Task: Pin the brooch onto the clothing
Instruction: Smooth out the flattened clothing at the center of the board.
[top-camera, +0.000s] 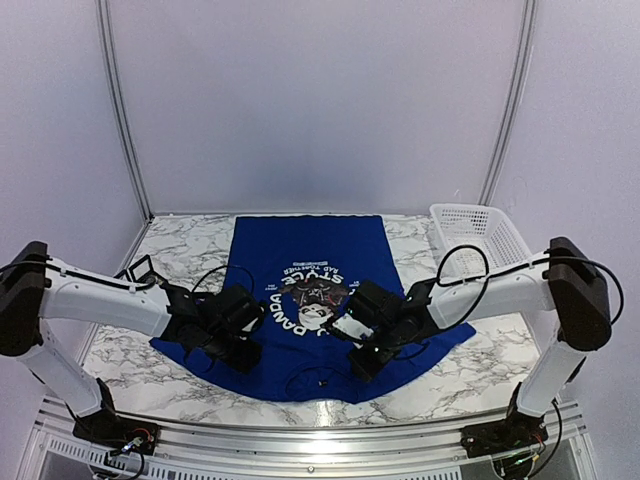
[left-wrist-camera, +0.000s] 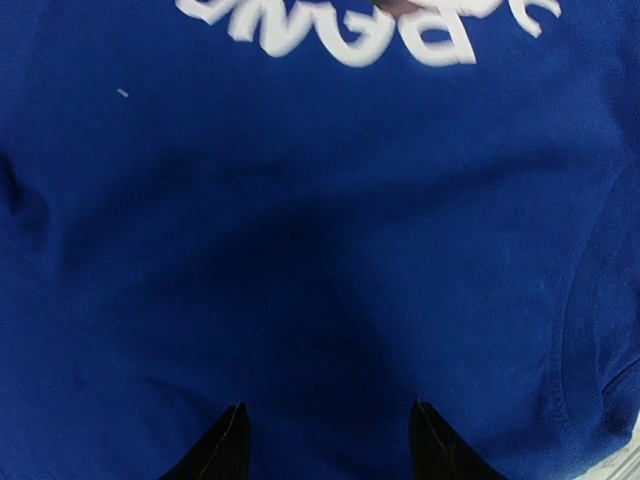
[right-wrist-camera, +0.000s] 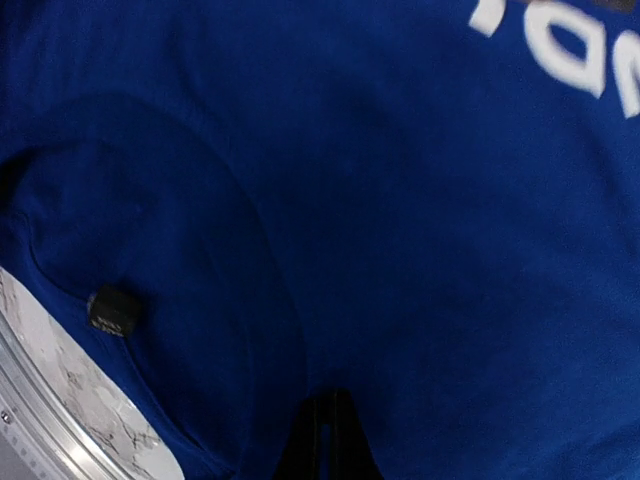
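Observation:
The royal-blue T-shirt lies flat on the marble table, its panda graphic and white lettering between my two grippers. A small dark reddish thing, perhaps the brooch, sits on the graphic; it is too small to tell. My left gripper is open and empty, its fingers apart just over plain blue fabric in the left wrist view. My right gripper is shut, its tips down against the fabric near the collar. Nothing shows between them.
A white plastic basket stands at the table's back right. The shirt's neck tag and collar lie toward the near edge, where the marble and a metal rail show. White walls enclose the table.

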